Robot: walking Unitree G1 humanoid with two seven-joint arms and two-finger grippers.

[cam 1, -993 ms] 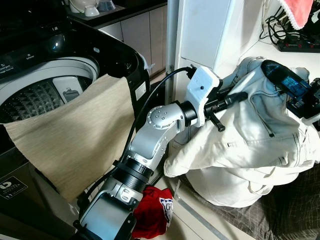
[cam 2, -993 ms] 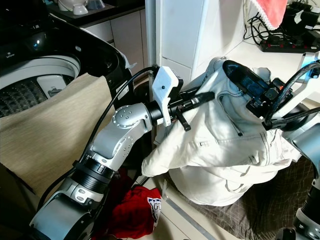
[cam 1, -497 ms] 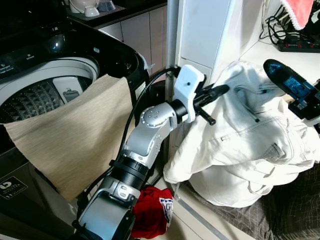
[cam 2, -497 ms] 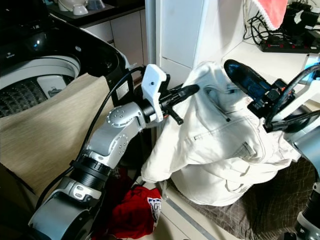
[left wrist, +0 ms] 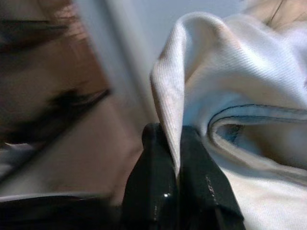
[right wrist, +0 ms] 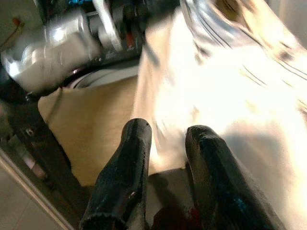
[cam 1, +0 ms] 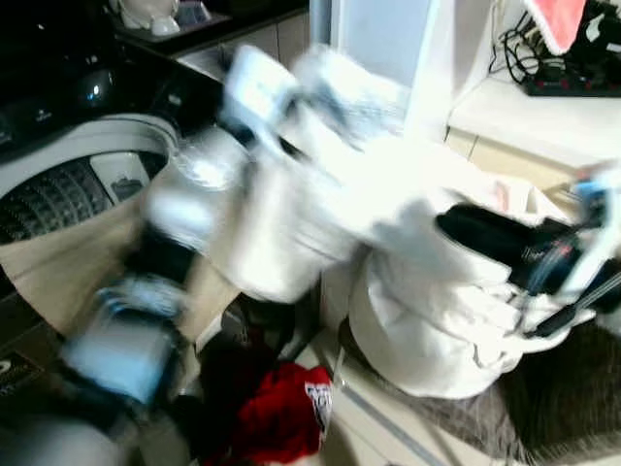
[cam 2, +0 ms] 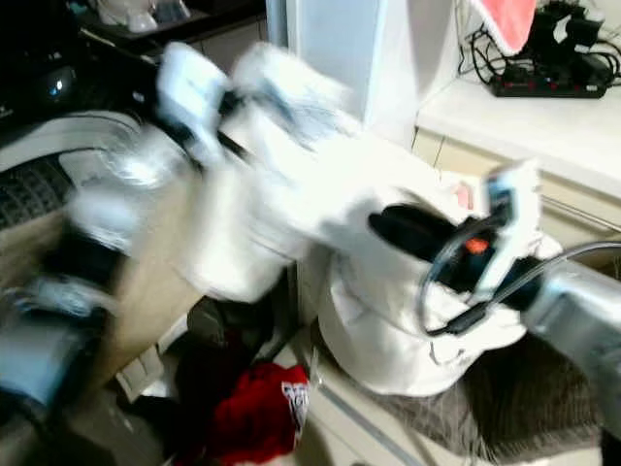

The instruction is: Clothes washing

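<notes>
Motion blurs both eye views. My left arm (cam 1: 184,194) is in front of the top-loading washer (cam 1: 58,184), trailing a white denim garment (cam 1: 320,184) across the middle. In the left wrist view my left gripper (left wrist: 171,132) is shut on a fold of that white garment (left wrist: 230,96). My right gripper (cam 1: 485,233) hangs lower at the right, against the white heap (cam 1: 417,330). In its wrist view my right gripper (right wrist: 168,129) is open, nothing between the fingers, with the white garment (right wrist: 216,86) beyond them.
A beige cloth (cam 1: 58,272) drapes over the washer's front rim. A red garment (cam 1: 281,413) lies on the floor below. At the right stand a white counter (cam 1: 505,116) with a power strip (cam 1: 572,87), and a pink towel (cam 1: 558,19) hangs above.
My left arm has swung left toward the washer, dragging the white garment with it. The right gripper has dropped lower and left. The camera has shifted too.
</notes>
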